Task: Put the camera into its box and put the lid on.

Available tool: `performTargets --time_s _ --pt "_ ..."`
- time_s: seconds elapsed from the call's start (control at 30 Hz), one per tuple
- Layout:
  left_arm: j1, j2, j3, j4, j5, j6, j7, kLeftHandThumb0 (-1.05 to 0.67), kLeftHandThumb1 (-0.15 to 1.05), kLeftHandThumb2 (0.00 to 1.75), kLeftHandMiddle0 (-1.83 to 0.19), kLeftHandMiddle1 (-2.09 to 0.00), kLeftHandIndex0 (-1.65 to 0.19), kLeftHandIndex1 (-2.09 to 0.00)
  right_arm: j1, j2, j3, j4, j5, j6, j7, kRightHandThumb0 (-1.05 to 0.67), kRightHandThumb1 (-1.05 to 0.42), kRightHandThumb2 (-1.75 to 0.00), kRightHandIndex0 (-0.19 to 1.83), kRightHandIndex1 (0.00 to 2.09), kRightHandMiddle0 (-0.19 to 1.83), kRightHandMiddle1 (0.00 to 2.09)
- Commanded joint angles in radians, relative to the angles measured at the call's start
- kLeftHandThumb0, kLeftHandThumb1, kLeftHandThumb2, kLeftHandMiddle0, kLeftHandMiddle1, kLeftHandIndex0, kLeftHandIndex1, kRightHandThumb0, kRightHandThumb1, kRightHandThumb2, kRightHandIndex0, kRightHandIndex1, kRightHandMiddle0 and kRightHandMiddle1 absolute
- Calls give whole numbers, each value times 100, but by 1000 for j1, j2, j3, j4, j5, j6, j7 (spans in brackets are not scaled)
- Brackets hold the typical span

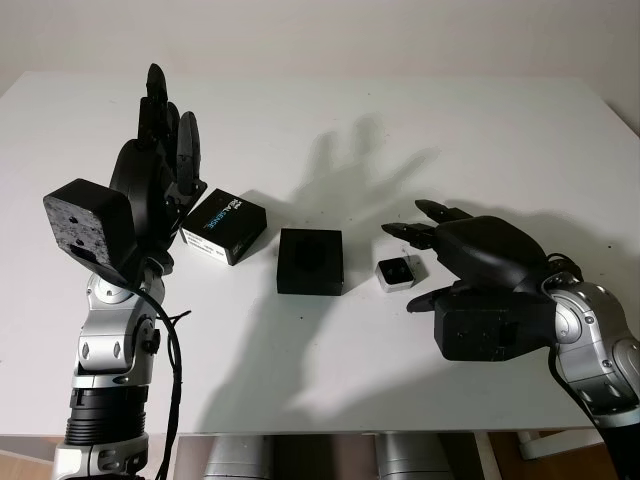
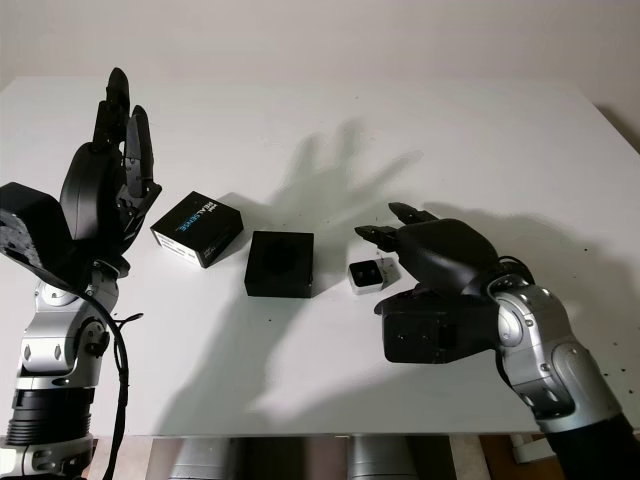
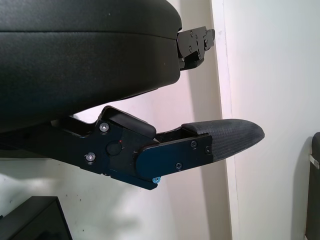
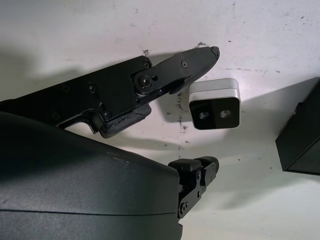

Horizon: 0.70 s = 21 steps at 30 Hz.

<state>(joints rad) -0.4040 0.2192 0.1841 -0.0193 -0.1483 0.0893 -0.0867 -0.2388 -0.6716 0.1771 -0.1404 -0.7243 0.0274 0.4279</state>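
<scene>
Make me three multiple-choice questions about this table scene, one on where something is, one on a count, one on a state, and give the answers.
1. Where does the camera lie?
A. inside the box
B. on the table between box and right hand
C. in the left hand

2. How many things lie on the table?
A. three
B. one
C. five

3. What is the right hand doing?
A. gripping the lid
B. open beside the camera
C. raised high

Answers: 1 B, it sits right of the open box. 2 A, camera, box and lid. 3 B, it holds nothing; the raised one is the left hand.
</scene>
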Motion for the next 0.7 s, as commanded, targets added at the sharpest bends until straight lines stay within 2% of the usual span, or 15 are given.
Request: performTargets --time_s 0.0,0.67 --pt "-3 0 1 -20 3 -1 4 -78 105 64 19 0 19 0 -15 11 -5 9 22 -11 -12 -60 -94 -5 8 7 37 10" --pt "1 3 3 -28 1 9 7 -78 105 63 19 0 19 0 -26 13 -3 82 81 -92 -97 -57 -94 -5 17 8 47 22"
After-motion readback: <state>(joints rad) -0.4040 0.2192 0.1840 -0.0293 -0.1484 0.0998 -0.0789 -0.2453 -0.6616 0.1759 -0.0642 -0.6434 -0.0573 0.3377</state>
